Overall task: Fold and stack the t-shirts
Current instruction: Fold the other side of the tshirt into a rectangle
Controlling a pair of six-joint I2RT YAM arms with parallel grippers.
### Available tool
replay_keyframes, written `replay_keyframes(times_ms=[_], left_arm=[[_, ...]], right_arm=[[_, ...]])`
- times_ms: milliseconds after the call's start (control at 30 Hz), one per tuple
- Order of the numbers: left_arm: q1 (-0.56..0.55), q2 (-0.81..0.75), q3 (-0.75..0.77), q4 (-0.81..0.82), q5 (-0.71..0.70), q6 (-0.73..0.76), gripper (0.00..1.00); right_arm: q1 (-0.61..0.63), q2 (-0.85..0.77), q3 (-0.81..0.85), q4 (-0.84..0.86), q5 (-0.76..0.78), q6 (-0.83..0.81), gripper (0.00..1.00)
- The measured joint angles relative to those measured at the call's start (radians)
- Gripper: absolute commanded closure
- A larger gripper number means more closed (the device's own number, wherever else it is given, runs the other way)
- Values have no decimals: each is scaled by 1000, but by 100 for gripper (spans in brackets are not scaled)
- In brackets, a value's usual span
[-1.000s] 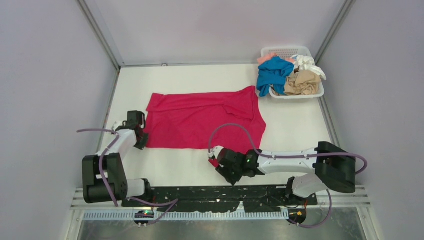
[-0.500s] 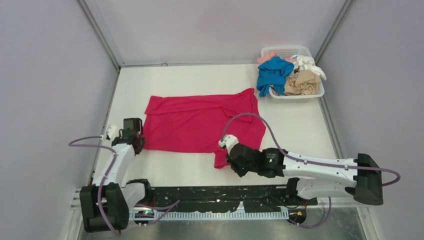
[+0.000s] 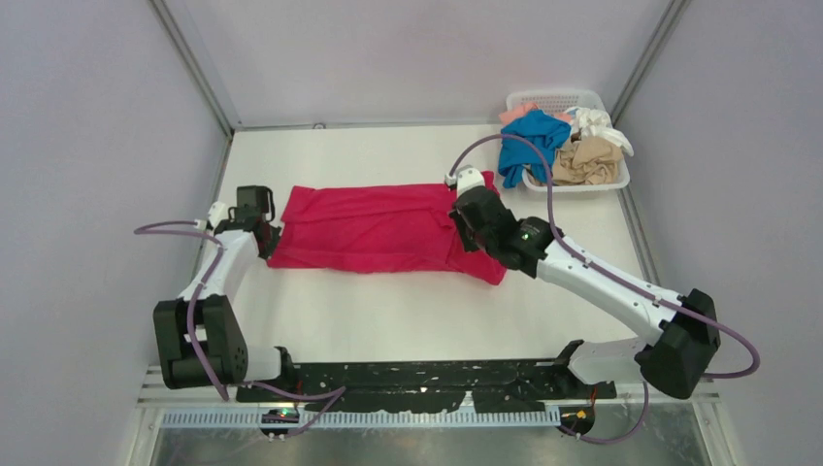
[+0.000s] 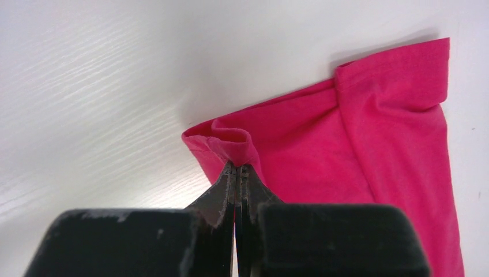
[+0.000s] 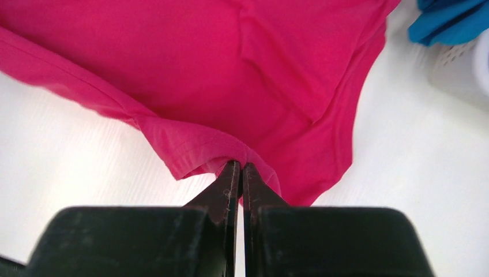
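Observation:
The magenta-red t-shirt lies on the white table, folded into a long band. My left gripper is shut on its left corner; the wrist view shows the jaws pinching a small fold of the red cloth. My right gripper is shut on the shirt's right end, pinching a hem that it holds over the lower layer. Blue, tan, white and peach-pink t-shirts lie bunched in the basket.
The white lattice basket stands at the back right corner, close to my right arm. Grey walls close in the table on three sides. Purple cables loop off both arms.
Both grippers carried the shirt's near edge away from me and toward its far half. The shirt went from a wide spread to a narrow band. My right arm stretched far forward.

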Motion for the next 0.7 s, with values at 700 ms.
replay_keyframes(times_ms=[700], left_arm=[[0, 291, 303, -19, 27, 32, 100]], right_arm=[[-231, 431, 409, -1, -8, -322, 94]])
